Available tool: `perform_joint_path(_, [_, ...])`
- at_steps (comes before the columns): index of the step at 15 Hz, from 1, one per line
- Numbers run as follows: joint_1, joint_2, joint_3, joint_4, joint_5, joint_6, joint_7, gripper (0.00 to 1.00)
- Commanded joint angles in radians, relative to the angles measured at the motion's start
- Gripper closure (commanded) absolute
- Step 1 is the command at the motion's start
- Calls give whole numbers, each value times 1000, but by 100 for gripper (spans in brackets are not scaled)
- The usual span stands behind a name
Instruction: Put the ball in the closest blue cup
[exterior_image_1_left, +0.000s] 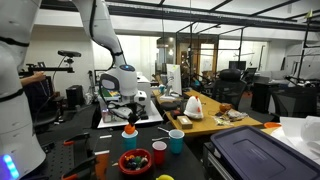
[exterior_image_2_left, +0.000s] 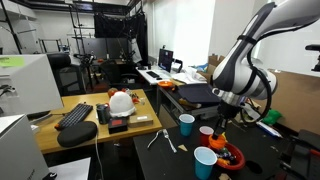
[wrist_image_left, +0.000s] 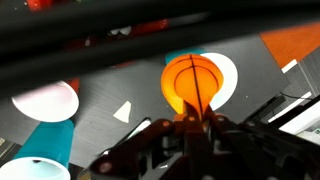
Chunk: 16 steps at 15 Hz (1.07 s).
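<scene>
Visibly empty blue cup (wrist_image_left: 42, 140), ball (wrist_image_left: 192, 85) outside it

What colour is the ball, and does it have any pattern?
Orange with dark basketball-style lines; the ball shows best in the wrist view.

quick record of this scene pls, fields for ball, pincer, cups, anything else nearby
ball: orange ball, at the pincer tips in the wrist view, with a white round shape behind it
pincer: grips the ball
blue cups: two in an exterior view, far blue cup and near blue cup
red cup: beside the far blue cup
bowl: holds colourful items, near the cups
task state: ball not seen inside any cup
</scene>
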Motion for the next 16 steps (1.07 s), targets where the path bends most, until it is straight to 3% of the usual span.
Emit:
perform_joint_path(1, [38, -30, -5, -26, -16, -8, 75, 98])
perform_joint_path(7, [73, -41, 15, -15, 3, -35, 140, 98])
perform_joint_path(16, [53, -37, 84, 33, 72, -31, 104, 98])
